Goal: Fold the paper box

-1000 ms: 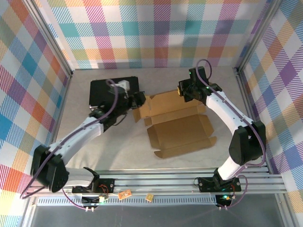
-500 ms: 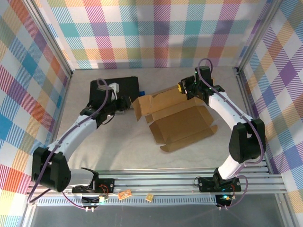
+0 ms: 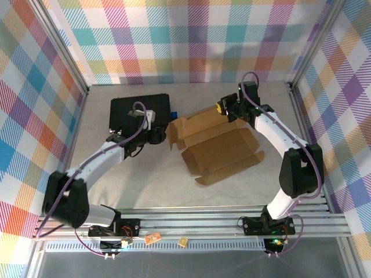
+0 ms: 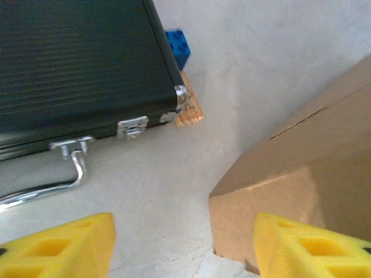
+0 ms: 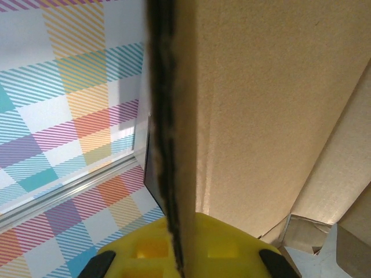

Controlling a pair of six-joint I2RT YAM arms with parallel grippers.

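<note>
The paper box [image 3: 223, 149] is a brown cardboard sheet lying mid-table, its far panel and left flap raised. My right gripper [image 3: 225, 108] is shut on the far panel's edge; in the right wrist view that edge [image 5: 174, 145] runs straight down into the yellow jaws. My left gripper [image 3: 162, 134] is open just left of the raised left flap [image 3: 173, 132]. In the left wrist view its two yellow fingertips [image 4: 64, 243] stand wide apart, with the flap's corner [image 4: 272, 197] near the right one and bare table between them.
A black case [image 3: 139, 111] with a metal handle [image 4: 64, 174] lies at the back left, behind the left gripper. A blue brick [image 4: 177, 46] and a small wooden piece [image 4: 188, 110] sit at its corner. Metal frame rails and checkered walls enclose the table.
The left gripper drew back left and came down. The right gripper kept hold of the far panel, and the box shifted slightly right.
</note>
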